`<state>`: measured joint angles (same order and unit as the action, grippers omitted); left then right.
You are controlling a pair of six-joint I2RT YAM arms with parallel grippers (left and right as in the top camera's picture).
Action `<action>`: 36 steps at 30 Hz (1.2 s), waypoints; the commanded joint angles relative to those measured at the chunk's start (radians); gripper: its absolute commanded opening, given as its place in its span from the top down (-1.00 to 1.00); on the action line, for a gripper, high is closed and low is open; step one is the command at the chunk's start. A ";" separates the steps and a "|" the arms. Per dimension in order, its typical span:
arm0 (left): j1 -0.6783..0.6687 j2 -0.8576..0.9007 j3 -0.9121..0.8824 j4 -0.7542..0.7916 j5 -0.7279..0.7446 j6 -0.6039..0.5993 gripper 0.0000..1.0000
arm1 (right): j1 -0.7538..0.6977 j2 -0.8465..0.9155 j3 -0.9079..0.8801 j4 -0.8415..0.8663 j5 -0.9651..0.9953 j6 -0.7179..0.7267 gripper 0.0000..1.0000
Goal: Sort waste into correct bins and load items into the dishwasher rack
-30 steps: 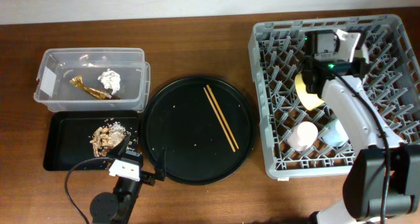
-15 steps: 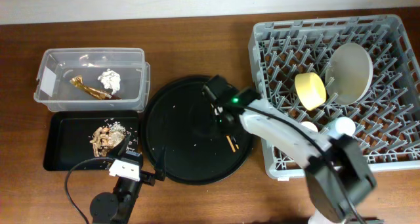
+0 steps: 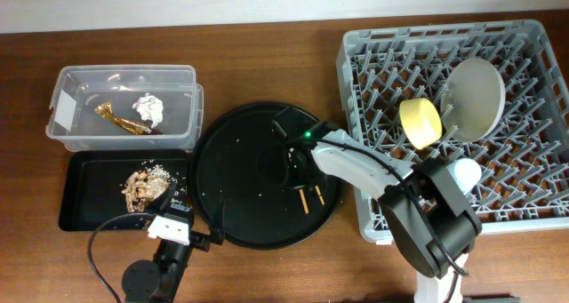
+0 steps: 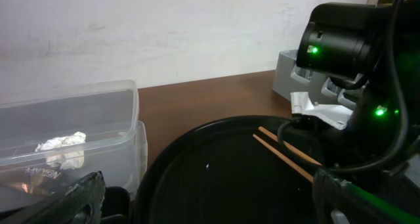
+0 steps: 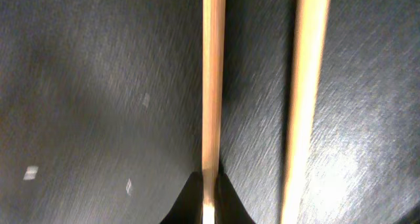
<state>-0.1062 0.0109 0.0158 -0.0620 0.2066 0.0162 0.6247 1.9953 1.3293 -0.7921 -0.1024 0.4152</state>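
Two wooden chopsticks (image 3: 312, 197) lie on the big round black tray (image 3: 231, 187). My right gripper (image 3: 300, 168) is down on them. In the right wrist view its fingertips (image 5: 210, 192) pinch one chopstick (image 5: 211, 86), and the other chopstick (image 5: 305, 86) lies beside it. My left gripper (image 3: 173, 216) is open and empty by the shallow black tray (image 3: 89, 210), which holds the food scraps (image 3: 142, 186). The clear tub (image 3: 71, 81) holds the tissue (image 3: 148, 107) and the wrapper (image 3: 124, 119). The grey rack (image 3: 533, 196) holds the plate (image 3: 476, 99), the yellow bowl (image 3: 420, 123) and a pale cup (image 3: 465, 171). The pink cup is hidden.
The right arm stretches from the rack's front left corner over the round tray. In the left wrist view the right arm (image 4: 341, 46) stands over the chopsticks (image 4: 282, 152), with the tub (image 4: 65, 119) at the left. A black cable loops by the left arm's base.
The right arm left the rack, where the plate now stands, crossed to the round tray, and came down on the chopsticks. The left arm has not moved.
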 commanded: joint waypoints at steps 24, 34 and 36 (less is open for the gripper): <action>-0.005 -0.006 -0.007 0.002 0.007 0.015 -0.99 | -0.016 -0.122 -0.060 -0.008 0.101 0.013 -0.04; -0.005 -0.006 -0.007 0.002 0.007 0.015 -0.99 | -0.055 -0.144 -0.031 -0.064 0.089 0.013 0.92; -0.005 -0.006 -0.007 0.002 0.007 0.015 -0.99 | -0.127 -0.314 0.001 -0.087 0.096 0.004 0.92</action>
<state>-0.1062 0.0109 0.0158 -0.0620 0.2066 0.0162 0.5640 1.8660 1.2694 -0.8753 -0.0162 0.4187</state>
